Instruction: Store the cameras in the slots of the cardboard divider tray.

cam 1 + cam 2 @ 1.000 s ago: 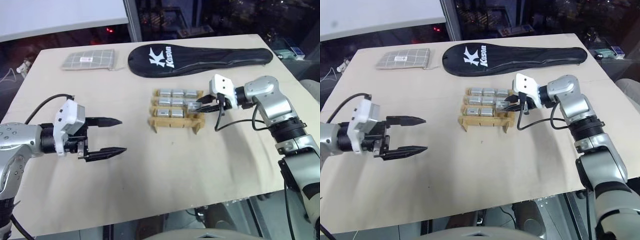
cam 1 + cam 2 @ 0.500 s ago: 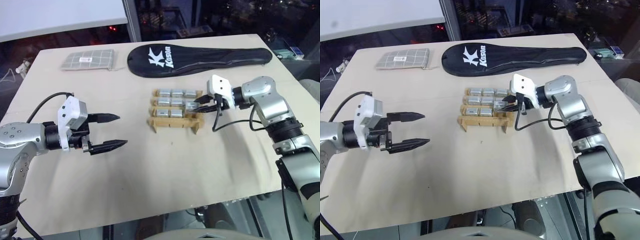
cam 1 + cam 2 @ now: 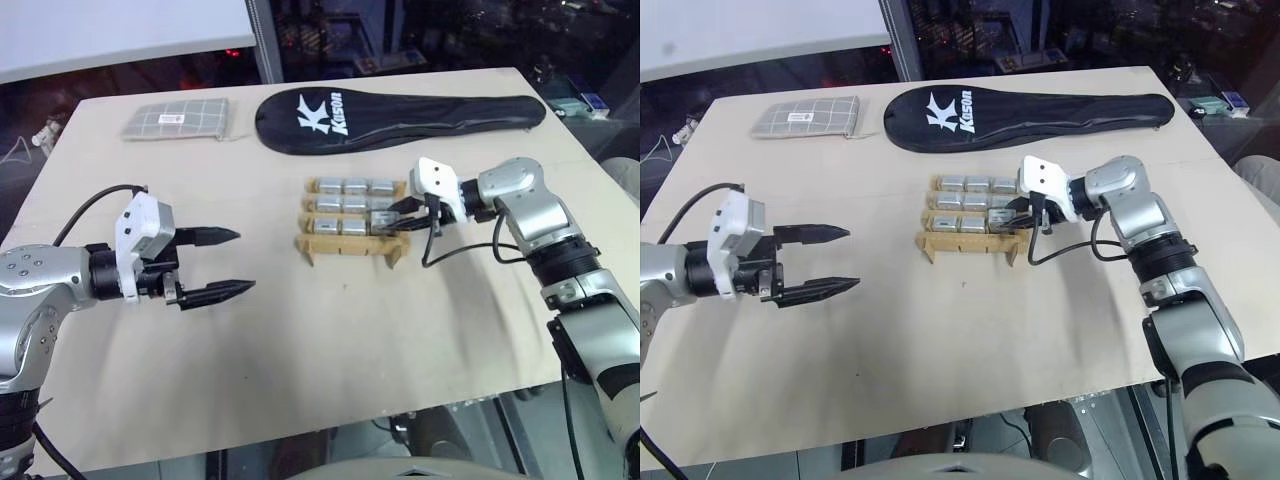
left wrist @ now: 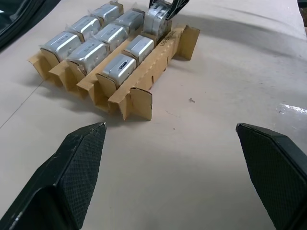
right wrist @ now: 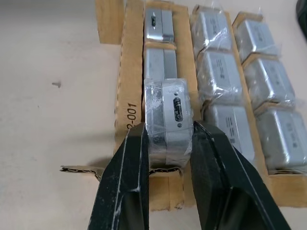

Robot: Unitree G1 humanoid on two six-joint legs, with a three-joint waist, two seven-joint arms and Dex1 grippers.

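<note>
**Last camera at the near-row slot**

On the pale beige table [image 3: 300,340] the small brown cardboard divider tray [image 3: 350,247] holds eight silver-grey boxy metal cameras [image 3: 343,206]. My right tool [image 5: 165,139] is clamped on the ninth silver camera [image 5: 168,117] at the tray's near-row end slot. My left tool [image 3: 228,262] hovers well apart, fingers spread wide

"-001" on cardboard divider tray [image 5: 125,76] — "K" logo on black racket cover [image 3: 400,115]
</note>
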